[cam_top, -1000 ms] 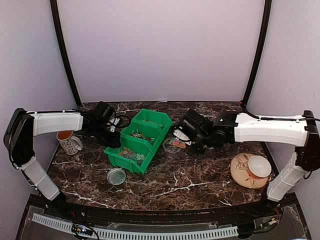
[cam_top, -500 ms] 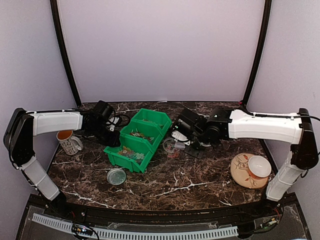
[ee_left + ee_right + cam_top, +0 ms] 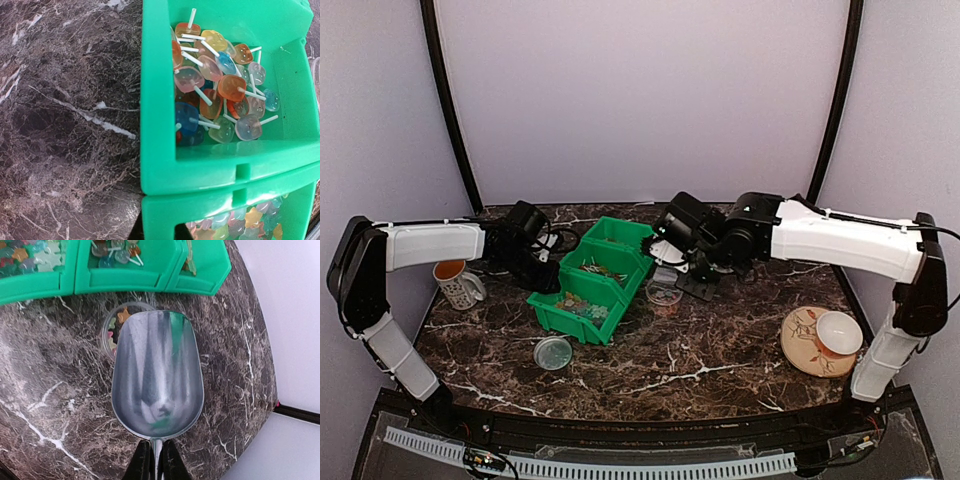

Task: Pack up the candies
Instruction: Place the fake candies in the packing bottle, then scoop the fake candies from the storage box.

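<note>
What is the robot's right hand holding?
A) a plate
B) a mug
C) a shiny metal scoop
C: in the right wrist view, the right gripper is clamped on the thin handle of the metal scoop, which juts out in front of it over the dark marble table.
</note>
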You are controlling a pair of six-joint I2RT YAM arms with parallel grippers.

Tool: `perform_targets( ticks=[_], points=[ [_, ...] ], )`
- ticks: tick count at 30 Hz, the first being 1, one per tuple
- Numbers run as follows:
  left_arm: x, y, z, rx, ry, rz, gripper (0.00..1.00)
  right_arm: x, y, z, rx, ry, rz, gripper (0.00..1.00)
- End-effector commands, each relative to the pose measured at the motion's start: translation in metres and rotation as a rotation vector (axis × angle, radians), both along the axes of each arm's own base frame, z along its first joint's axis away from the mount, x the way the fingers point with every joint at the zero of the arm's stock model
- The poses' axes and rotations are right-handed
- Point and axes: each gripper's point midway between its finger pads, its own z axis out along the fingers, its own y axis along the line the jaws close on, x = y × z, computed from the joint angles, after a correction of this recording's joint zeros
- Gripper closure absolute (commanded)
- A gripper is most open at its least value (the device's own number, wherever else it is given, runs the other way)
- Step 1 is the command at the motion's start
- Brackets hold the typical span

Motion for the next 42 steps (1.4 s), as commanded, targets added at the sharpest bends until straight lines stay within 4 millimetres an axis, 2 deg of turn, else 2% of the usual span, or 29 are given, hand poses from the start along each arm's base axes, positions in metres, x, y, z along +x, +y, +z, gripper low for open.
perform_targets(
  ticks=[1,7,14,23,27,34,42],
  points=[
    [0.031,-0.021,0.065,-0.147,-0.186,-0.004,1.0,-0.013,0.039,0.034,0.116,-0.021,0.107,1.0],
    [0.032,-0.019,0.063,-0.13,-0.184,0.003,1.0,-0.042,0.083,0.042,0.121,-0.026,0.26,1.0],
    [0.033,-0.015,0.063,-0.108,-0.194,0.009,1.0,-0.06,0.121,0.02,0.061,0.022,0.358,1.0],
    [0.032,-0.016,0.065,-0.077,-0.216,-0.003,1.0,-0.055,0.133,-0.009,-0.06,0.036,0.369,1.0],
    [0.031,-0.018,0.064,-0.057,-0.22,-0.014,1.0,-0.052,0.138,-0.016,-0.094,0.035,0.377,1.0],
    [0.027,-0.026,0.061,-0.04,-0.219,-0.046,1.0,-0.055,0.163,-0.025,-0.091,0.056,0.456,1.0],
    [0.024,-0.032,0.062,-0.056,-0.217,-0.07,1.0,-0.067,0.187,-0.056,-0.077,0.123,0.56,1.0]
  ],
)
